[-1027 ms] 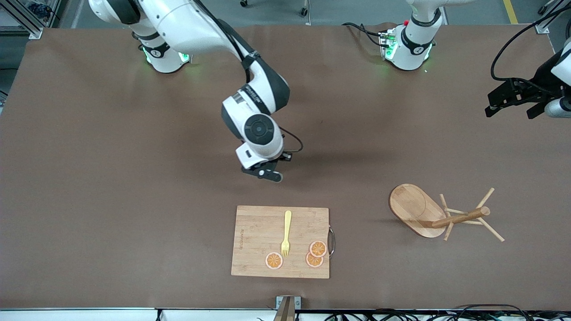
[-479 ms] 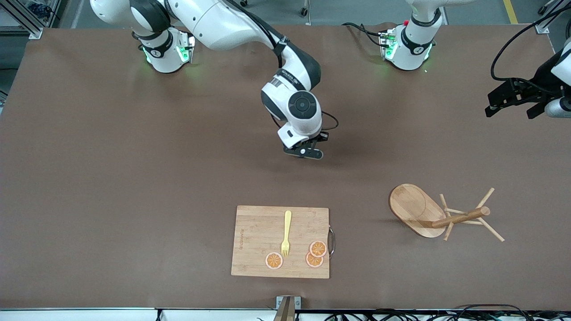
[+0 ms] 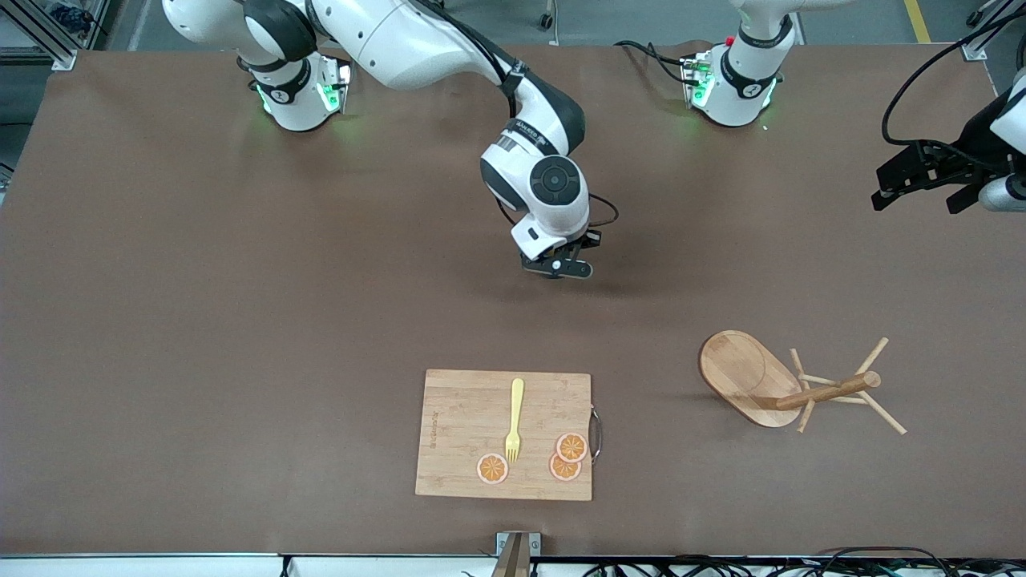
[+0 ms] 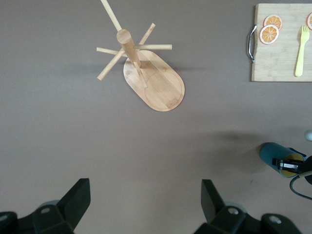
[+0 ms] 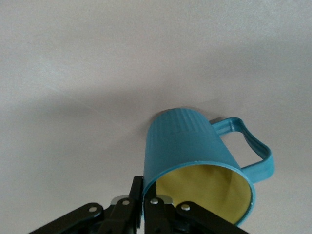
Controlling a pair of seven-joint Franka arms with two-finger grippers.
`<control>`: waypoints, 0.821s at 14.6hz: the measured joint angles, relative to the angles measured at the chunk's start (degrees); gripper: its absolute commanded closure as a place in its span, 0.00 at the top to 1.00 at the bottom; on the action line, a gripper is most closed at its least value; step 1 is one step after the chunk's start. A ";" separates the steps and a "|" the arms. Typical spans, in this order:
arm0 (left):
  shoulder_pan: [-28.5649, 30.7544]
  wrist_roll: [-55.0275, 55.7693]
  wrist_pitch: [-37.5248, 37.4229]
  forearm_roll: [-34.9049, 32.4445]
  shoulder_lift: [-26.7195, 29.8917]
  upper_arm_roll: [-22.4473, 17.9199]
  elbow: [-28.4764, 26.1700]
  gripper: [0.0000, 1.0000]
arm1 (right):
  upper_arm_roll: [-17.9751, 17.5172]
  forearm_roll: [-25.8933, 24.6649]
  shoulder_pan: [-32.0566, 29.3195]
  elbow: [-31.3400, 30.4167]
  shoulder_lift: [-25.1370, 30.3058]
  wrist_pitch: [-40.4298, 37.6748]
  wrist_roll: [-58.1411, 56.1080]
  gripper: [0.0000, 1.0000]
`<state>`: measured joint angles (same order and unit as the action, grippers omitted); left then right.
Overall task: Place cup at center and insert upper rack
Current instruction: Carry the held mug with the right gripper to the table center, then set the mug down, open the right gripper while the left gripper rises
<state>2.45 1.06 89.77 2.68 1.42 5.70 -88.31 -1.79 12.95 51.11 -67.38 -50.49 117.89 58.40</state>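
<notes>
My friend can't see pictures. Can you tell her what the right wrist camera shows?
The right gripper pinches the rim of the cup, teal outside and yellow inside, with one finger inside and one outside. The cup's handle sticks out to one side, and the bare table lies below.

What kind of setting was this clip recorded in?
Most likely a robotics lab with a staged kitchen task. A wide brown table carries two bench-mounted arms. Household props sit on it: a wooden mug tree and a cutting board. The right hand grips a teal cup.
</notes>
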 measured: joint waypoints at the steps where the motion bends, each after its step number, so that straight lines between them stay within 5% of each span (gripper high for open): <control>1: 0.00 0.00 0.00 0.00 0.01 0.01 0.00 1.00 | 0.03 0.36 -0.03 0.09 -0.06 0.17 1.57 1.00; 8: -0.02 0.00 0.00 0.23 0.07 0.09 0.00 1.00 | 0.29 1.82 -1.22 4.05 0.27 0.00 9.61 1.00; 12: -0.10 0.10 -1.11 3.43 0.63 1.51 0.02 1.00 | 1.03 1.77 -9.10 7.03 4.32 -12.75 7.66 1.00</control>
<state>2.34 1.16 88.66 6.11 2.05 7.21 -88.29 -0.76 14.72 42.01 -60.34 -46.17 105.14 66.06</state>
